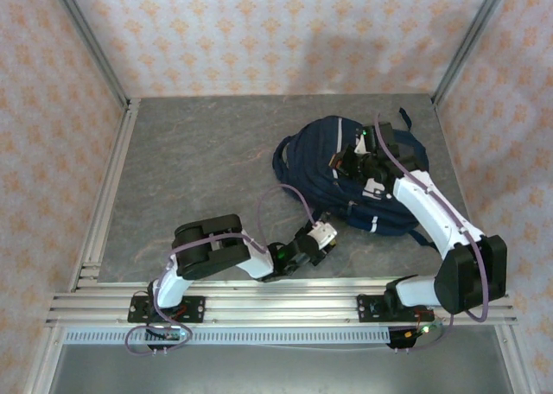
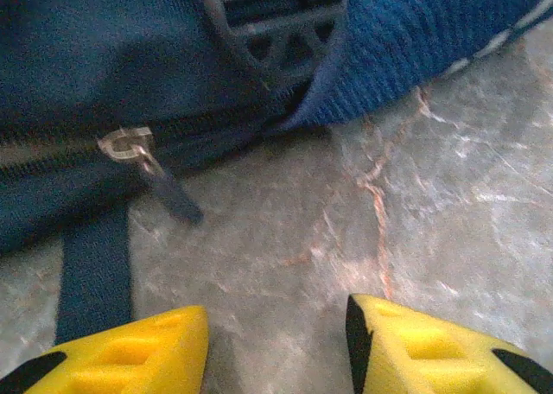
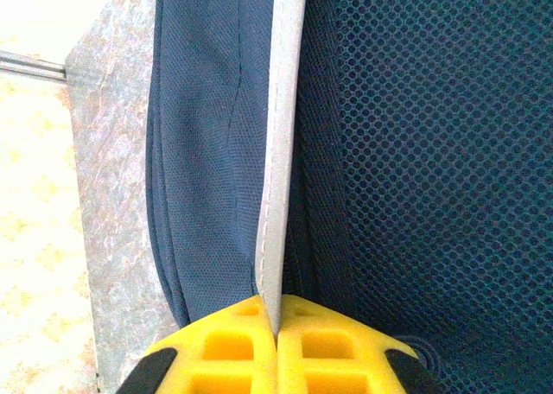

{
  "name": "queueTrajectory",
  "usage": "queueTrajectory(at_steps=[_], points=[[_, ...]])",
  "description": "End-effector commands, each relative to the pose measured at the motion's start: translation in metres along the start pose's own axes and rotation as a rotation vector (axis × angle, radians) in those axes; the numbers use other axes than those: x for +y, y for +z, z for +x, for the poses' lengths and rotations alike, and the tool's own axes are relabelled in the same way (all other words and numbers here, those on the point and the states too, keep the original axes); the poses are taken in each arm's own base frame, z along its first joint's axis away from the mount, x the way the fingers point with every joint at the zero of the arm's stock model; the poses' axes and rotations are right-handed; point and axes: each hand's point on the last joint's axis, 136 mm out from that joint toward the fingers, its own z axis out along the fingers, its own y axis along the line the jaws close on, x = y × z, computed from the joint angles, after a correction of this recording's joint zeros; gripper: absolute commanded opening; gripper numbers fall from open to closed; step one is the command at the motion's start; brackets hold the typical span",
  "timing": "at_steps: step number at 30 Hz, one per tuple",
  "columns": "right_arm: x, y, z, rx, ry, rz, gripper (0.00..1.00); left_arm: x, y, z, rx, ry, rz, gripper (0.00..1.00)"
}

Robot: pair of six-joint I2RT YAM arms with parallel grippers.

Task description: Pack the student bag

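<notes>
- The student bag, a big navy-blue cloth backpack with white stripes, has a pale grey strip of trim pinched between the yellow fingers of the right gripper. Those fingers are pressed tight together on the strip.
- Beside that strip there is smooth blue cloth on one side and dark blue netting on the other.
- The left gripper has its yellow fingers apart. Nothing is between them, just bare table.
- Just past the left fingers is the bag's edge, with a silver zip pull hanging onto the table, a dark strap and a grey plastic buckle.
- From above, the bag lies flat on the grey marbled table, on the far right part.
- Its long side runs on a slant from far left to near right. I cannot tell which end is the top.
- The right gripper sits on top of the bag, and the left gripper is at its near edge.
- Patterned walls stand around the table, close to the bag at the back and right.
</notes>
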Motion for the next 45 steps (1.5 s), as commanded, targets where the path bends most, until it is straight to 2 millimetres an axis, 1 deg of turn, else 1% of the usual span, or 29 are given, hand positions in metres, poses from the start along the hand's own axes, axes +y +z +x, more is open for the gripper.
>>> queueTrajectory(at_steps=[1, 5, 10, 14, 19, 22, 23, 26, 28, 29, 34, 39, 45], points=[[0.031, -0.021, -0.011, -0.059, -0.004, -0.121, 0.00, 0.021, 0.013, -0.012, -0.076, -0.038, -0.096, 0.45], [0.029, -0.018, -0.008, -0.050, 0.007, -0.126, 0.00, 0.027, 0.023, -0.008, -0.078, -0.099, -0.094, 0.45], [0.030, -0.017, -0.007, -0.048, 0.012, -0.136, 0.00, 0.044, 0.038, -0.008, -0.070, -0.192, -0.115, 0.45], [0.028, -0.014, -0.006, -0.042, 0.017, -0.138, 0.00, 0.036, 0.045, -0.011, -0.071, -0.184, -0.077, 0.43], [0.021, -0.005, -0.004, -0.027, 0.017, -0.117, 0.00, 0.027, 0.049, -0.014, -0.074, -0.184, -0.035, 0.40], [0.018, -0.001, -0.003, -0.021, 0.020, -0.110, 0.00, 0.027, 0.051, -0.020, -0.082, -0.189, -0.041, 0.33], [0.017, -0.001, -0.003, -0.020, 0.018, -0.108, 0.00, 0.029, 0.053, -0.015, -0.058, -0.181, -0.052, 0.29], [0.013, 0.002, -0.002, -0.016, 0.016, -0.095, 0.00, 0.035, 0.054, -0.016, -0.053, -0.182, -0.091, 0.12], [0.010, 0.002, -0.002, -0.019, 0.009, -0.077, 0.00, 0.039, 0.053, -0.014, -0.042, -0.176, -0.113, 0.01], [0.008, 0.002, -0.002, -0.020, 0.004, -0.068, 0.00, 0.041, 0.052, -0.014, -0.036, -0.173, -0.121, 0.00], [-0.001, 0.001, -0.002, -0.027, -0.018, -0.025, 0.00, 0.057, 0.043, -0.008, -0.016, -0.182, -0.172, 0.00], [-0.010, 0.007, 0.000, -0.015, -0.039, 0.018, 0.00, 0.076, 0.032, 0.002, 0.017, -0.204, -0.219, 0.00], [-0.023, 0.010, 0.002, -0.011, -0.060, 0.075, 0.00, 0.089, 0.019, 0.004, 0.025, -0.219, -0.245, 0.00]])
